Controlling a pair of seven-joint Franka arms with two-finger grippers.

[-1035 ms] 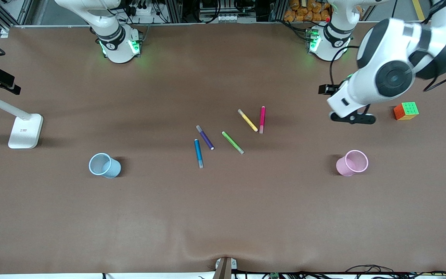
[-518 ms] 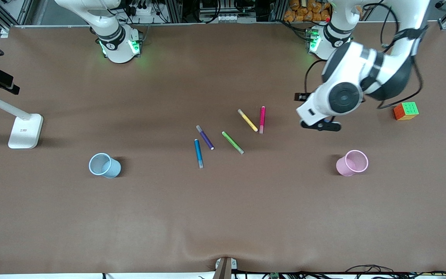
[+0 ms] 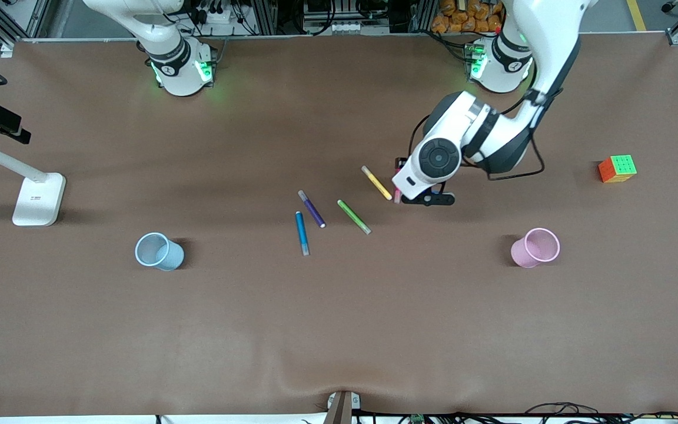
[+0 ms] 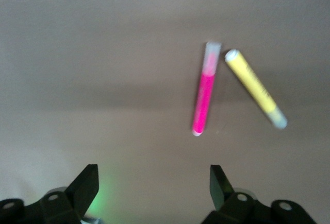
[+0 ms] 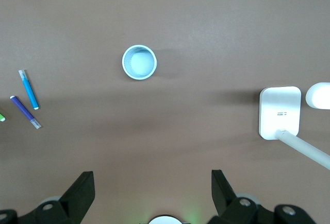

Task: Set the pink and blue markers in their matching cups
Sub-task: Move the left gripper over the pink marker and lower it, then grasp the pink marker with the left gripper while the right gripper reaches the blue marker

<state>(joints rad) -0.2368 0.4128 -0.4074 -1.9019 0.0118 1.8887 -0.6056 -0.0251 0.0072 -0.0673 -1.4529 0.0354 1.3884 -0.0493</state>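
From the front, the left claw (image 3: pixel 427 197) hangs over the pink marker (image 3: pixel 398 176), beside the yellow marker (image 3: pixel 376 182). The blue marker (image 3: pixel 302 232) lies mid-surface; the blue cup (image 3: pixel 158 251) and pink cup (image 3: pixel 534 247) stand at either end.

The left wrist shows its claw (image 4: pixel 153 183) spread above the pink marker (image 4: pixel 203 96).

The right wrist shows its waiting claw (image 5: pixel 152 190) spread, high by the white stand.
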